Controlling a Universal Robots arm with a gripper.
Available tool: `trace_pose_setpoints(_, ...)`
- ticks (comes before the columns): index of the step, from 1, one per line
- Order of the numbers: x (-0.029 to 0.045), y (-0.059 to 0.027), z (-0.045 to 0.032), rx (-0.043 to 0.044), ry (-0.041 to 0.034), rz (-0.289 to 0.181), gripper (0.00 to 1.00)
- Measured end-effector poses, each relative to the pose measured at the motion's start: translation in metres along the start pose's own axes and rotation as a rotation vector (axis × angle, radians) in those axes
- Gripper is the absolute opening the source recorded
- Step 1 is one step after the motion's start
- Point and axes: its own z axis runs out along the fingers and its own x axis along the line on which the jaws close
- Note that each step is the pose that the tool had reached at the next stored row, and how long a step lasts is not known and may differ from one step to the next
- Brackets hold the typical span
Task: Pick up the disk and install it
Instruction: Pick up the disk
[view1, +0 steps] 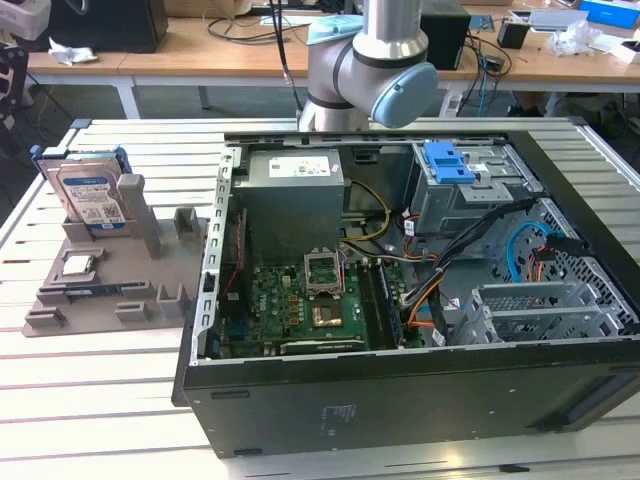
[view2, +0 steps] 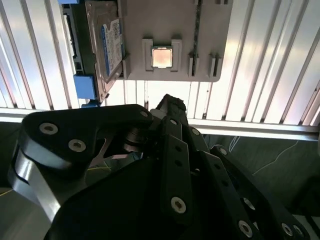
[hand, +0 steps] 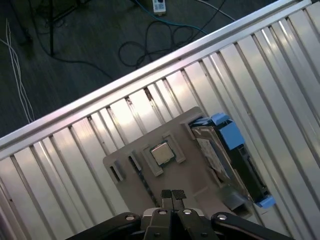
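Observation:
The disk (view1: 90, 195) is a silver drive with a white-and-blue label in a blue caddy. It stands on edge in a slot of the grey holder (view1: 165, 262), at the exterior view's left. Both wrist views look down on it from well above, where the disk (view2: 107, 45) (hand: 220, 155) leans in its slot. My gripper (hand: 172, 194) hangs high over the holder, apart from the disk, with its two black fingertips pressed together and nothing between them. Its black finger links (view2: 175, 150) fill the near part of the second wrist view.
A small square CPU chip (view1: 80, 264) (view2: 161, 56) (hand: 160, 152) lies in the holder beside the disk. An open computer case (view1: 420, 400) lies on the slatted metal table (view1: 100, 400), with a blue bracket (view1: 448, 160) atop its grey drive cage. Cables run over the floor (hand: 150, 40) past the table's edge.

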Motion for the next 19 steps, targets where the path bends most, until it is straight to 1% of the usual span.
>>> trace_pose_setpoints(4,0.0000,0.0000,0.0000,-0.0010,0.0017,-0.040,0.10)
trace_pose_setpoints(15,0.0000,0.0000,0.0000,-0.0029,0.0051,-0.124,0.10)
trace_pose_setpoints(19,0.0000,0.0000,0.0000,-0.0039,0.0068,-0.163,0.10)
